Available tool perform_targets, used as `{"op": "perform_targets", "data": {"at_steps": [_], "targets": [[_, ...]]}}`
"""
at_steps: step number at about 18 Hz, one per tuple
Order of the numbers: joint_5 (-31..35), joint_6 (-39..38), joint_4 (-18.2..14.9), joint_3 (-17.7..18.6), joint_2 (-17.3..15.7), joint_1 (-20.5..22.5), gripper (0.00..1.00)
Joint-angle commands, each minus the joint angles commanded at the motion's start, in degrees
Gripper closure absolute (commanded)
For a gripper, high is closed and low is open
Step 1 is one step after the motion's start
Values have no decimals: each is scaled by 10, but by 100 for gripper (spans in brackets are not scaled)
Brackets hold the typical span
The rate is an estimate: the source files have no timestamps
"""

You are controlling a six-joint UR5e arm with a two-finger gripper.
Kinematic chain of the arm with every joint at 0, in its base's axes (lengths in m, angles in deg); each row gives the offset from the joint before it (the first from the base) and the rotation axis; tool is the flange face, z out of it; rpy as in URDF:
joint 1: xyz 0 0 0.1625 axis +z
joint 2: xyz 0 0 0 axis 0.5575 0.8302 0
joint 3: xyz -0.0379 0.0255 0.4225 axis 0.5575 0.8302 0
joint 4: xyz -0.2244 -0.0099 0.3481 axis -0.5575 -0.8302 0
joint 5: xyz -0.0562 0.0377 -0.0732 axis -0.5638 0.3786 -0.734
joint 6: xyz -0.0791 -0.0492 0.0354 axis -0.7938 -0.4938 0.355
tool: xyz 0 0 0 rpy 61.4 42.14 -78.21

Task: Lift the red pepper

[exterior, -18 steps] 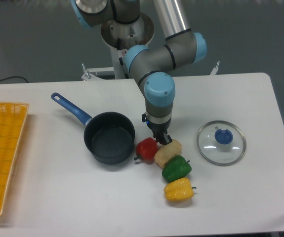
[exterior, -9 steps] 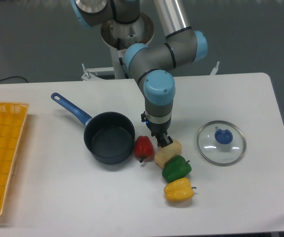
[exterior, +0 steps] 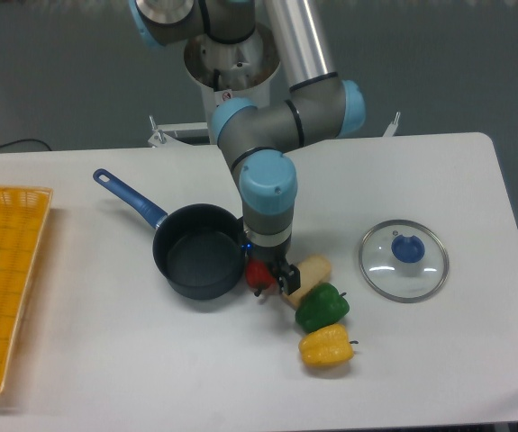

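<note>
The red pepper (exterior: 256,274) lies on the white table right against the pot's right side, with only its left part showing. My gripper (exterior: 268,276) has moved over it and covers the rest. One dark finger (exterior: 283,281) shows on the pepper's right, between it and a pale yellow potato-like piece (exterior: 308,274). The other finger is hidden, so I cannot tell whether the jaws grip the pepper.
A dark pot (exterior: 199,250) with a blue handle stands left of the pepper. A green pepper (exterior: 322,308) and a yellow pepper (exterior: 325,346) lie in front right. A glass lid (exterior: 404,260) is at the right, and a yellow basket (exterior: 2,283) at the left edge.
The arm has swung left, from between the red pepper and the pale piece to directly over the pepper. The pepper turned and shifted slightly toward the pot.
</note>
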Motion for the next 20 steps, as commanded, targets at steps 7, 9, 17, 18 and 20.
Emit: {"op": "perform_targets", "data": {"at_steps": [7,9,17,18,20], "targets": [[2,-66,1,5,-1,2,0],[3,-68,0,6,-2,3,0],[5,-55,0,8,-19,14,0],[6,-46,-2,7,-22,14,1],[10,-5,-3,10,-30,14,28]]}}
